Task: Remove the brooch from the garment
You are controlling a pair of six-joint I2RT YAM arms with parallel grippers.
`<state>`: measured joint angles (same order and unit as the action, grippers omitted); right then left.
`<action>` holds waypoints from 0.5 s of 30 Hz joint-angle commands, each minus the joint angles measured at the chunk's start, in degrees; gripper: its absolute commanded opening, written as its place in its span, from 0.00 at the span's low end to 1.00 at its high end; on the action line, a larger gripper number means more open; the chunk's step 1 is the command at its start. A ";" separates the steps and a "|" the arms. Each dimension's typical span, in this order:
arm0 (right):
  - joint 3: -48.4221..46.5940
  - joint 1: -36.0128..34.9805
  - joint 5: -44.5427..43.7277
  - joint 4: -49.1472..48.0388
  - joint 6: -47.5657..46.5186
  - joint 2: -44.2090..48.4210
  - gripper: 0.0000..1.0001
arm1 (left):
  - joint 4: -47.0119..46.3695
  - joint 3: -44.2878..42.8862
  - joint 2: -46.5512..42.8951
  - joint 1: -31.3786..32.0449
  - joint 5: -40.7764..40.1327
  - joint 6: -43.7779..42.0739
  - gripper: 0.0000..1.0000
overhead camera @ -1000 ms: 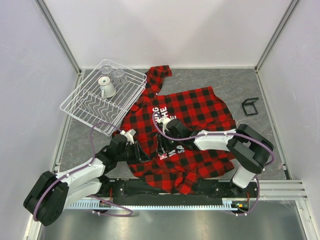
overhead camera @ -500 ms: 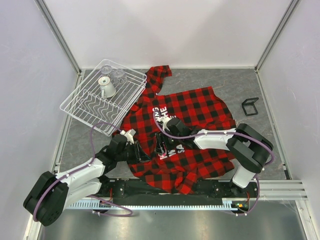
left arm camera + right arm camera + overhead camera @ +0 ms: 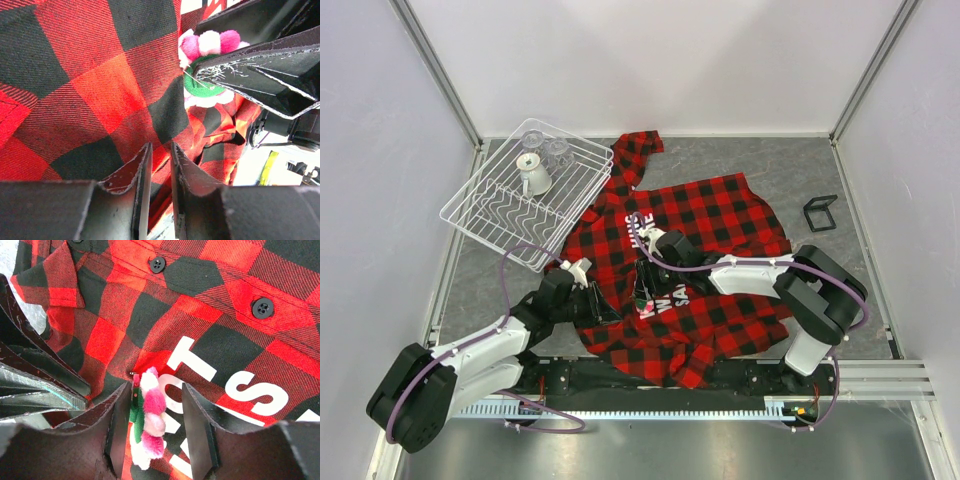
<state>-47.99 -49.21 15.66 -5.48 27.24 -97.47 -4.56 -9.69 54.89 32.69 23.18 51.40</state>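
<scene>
The red-and-black plaid garment (image 3: 720,215) lies spread on the table, and its white lettering shows in the right wrist view (image 3: 250,390). The brooch (image 3: 150,415), pink and white pompoms on a green backing, stands on edge between the fingers of my right gripper (image 3: 155,390). That gripper is open: the brooch leans on the left finger and there is a gap to the right finger. In the left wrist view the brooch (image 3: 210,45) shows beside the right gripper's fingers (image 3: 270,55). My left gripper (image 3: 159,147) is pinched on a fold of the garment (image 3: 90,75) just left of the brooch.
A white wire dish rack (image 3: 480,215) stands at the back left, overlapping the shirt's sleeve, with a white cup (image 3: 533,177) and clear glasses in it. A small black frame (image 3: 820,212) lies at the right. The enclosure walls stand close around the table.
My right gripper has shifted slightly right over the white lettering, covering less of its lower part, and its jaws are about as wide open as before around the brooch. The left arm has not moved.
</scene>
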 commanded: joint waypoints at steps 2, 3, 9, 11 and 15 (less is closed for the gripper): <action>-1.94 0.17 -0.45 -0.24 -0.35 -0.70 0.50 | -1.33 -0.41 -0.84 -0.17 2.05 -0.16 0.27; -1.67 0.17 -0.72 -0.15 -0.44 -0.62 0.50 | -1.33 -0.50 -0.84 -0.17 2.05 -0.16 0.28; -0.71 0.17 -3.09 0.29 -0.97 -0.09 0.35 | -1.24 -0.85 -1.19 -0.17 1.96 0.11 0.28; -0.53 0.17 -3.18 0.20 -0.44 0.00 0.33 | -1.15 -1.03 -1.28 -0.17 1.96 0.28 0.28; 0.78 -0.45 -2.83 -1.81 2.19 0.79 0.19 | -0.72 -2.34 -1.28 -0.17 1.52 0.63 0.28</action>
<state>-48.03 -49.23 13.96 -5.15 27.38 -97.47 -4.56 -9.69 54.19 32.69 23.18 51.42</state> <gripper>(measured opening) 0.252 0.278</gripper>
